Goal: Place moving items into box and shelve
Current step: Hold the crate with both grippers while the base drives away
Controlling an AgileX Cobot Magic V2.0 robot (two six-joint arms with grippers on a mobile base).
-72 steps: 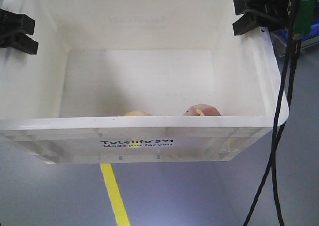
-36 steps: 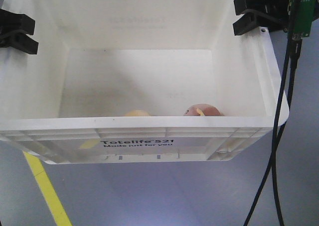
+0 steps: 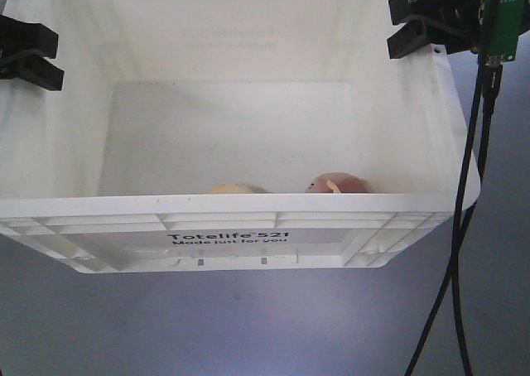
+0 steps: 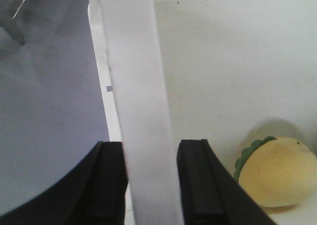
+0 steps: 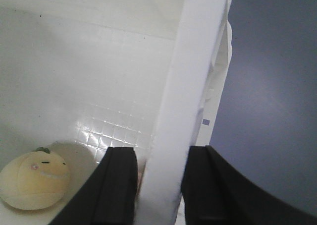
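Note:
A white plastic box [image 3: 224,227] is held up off the floor by both arms. My left gripper [image 3: 29,53] is shut on its left wall [image 4: 143,111], one jaw on each side. My right gripper [image 3: 418,24] is shut on its right wall [image 5: 183,111] the same way. Inside, at the near wall, lie a yellow plush toy [image 3: 228,189] and a pinkish round toy [image 3: 335,184], mostly hidden by the rim. The yellow toy with a green leaf also shows in the left wrist view [image 4: 277,170] and in the right wrist view [image 5: 34,180].
Grey-blue floor [image 3: 248,326] lies below the box. Black cables [image 3: 464,227] hang down along the box's right side from a green circuit board [image 3: 501,24].
The box stays gripped and level. The yellow floor line beneath it has slid left and out of view, so the whole robot is moving over the floor.

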